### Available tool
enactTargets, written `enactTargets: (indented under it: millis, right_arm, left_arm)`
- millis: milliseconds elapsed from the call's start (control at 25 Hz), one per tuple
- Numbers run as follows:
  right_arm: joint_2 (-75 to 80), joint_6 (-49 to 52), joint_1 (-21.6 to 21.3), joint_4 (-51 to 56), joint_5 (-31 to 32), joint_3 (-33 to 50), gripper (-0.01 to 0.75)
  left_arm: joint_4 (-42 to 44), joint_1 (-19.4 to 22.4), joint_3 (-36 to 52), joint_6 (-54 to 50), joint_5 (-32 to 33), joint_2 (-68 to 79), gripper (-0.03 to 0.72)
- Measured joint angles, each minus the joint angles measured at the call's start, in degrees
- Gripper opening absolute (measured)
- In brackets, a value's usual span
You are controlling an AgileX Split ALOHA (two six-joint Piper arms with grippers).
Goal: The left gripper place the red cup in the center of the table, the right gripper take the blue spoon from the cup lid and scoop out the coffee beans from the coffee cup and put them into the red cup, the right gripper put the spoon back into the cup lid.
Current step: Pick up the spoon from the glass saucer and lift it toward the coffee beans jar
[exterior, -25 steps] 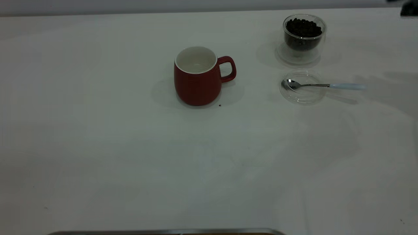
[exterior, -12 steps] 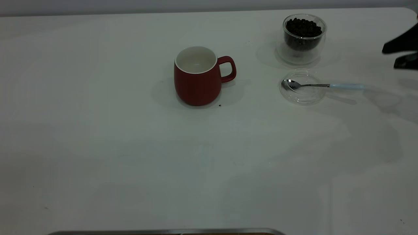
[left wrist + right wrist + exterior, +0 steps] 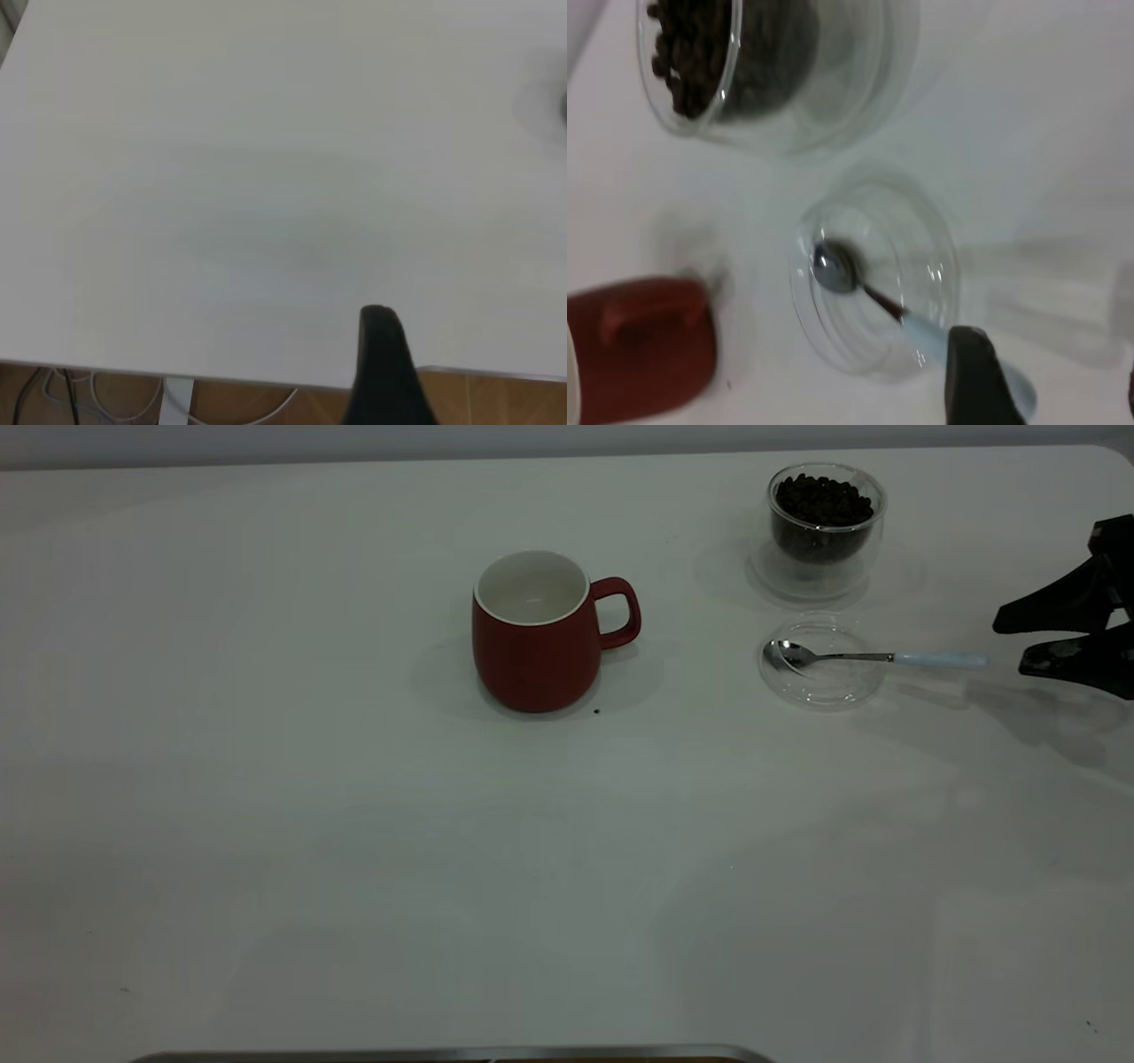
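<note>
The right gripper (image 3: 1010, 645) hung with its fingers spread, just beyond the pale tip of the blue spoon (image 3: 877, 657). The spoon lay at its nine o'clock, long axis pointing at the claw, bowl resting in the cup lid (image 3: 824, 686). The left gripper was open.

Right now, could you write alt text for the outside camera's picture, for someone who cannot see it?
The right gripper, open, hovers just right of the pale-blue-handled steel spoon, whose bowl lies in a clear glass lid. Behind stands a glass cup of coffee beans; a dark red mug sits mid-table.
</note>
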Motion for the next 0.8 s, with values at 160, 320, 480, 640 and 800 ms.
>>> enactTargets:
  millis: [160, 320, 480, 640, 800]
  right_arm:
    - [1.02, -3.31, 0.0, 2.6, 0.66, -0.18, 0.448]
    - [1.6, -5.52, 0.0, 2.85, 0.61, -0.31, 0.448]
    - [2.71, -5.95, 0.0, 3.04, 0.17, -0.3, 0.501]
    - [3.09, -5.95, 0.0, 3.15, 1.49, -0.37, 0.573]
    - [3.8, -5.95, 0.0, 3.21, 3.83, -0.71, 0.576]
  left_arm:
    - [0.0, 0.0, 0.0, -0.04, 0.0, 0.0, 0.561]
    - [0.0, 0.0, 0.0, -0.04, 0.0, 0.0, 0.561]
    - [0.0, 0.0, 0.0, -0.04, 0.0, 0.0, 0.561]
    - [0.0, 0.0, 0.0, -0.04, 0.0, 0.0, 0.561]
    - [0.0, 0.0, 0.0, -0.04, 0.0, 0.0, 0.561]
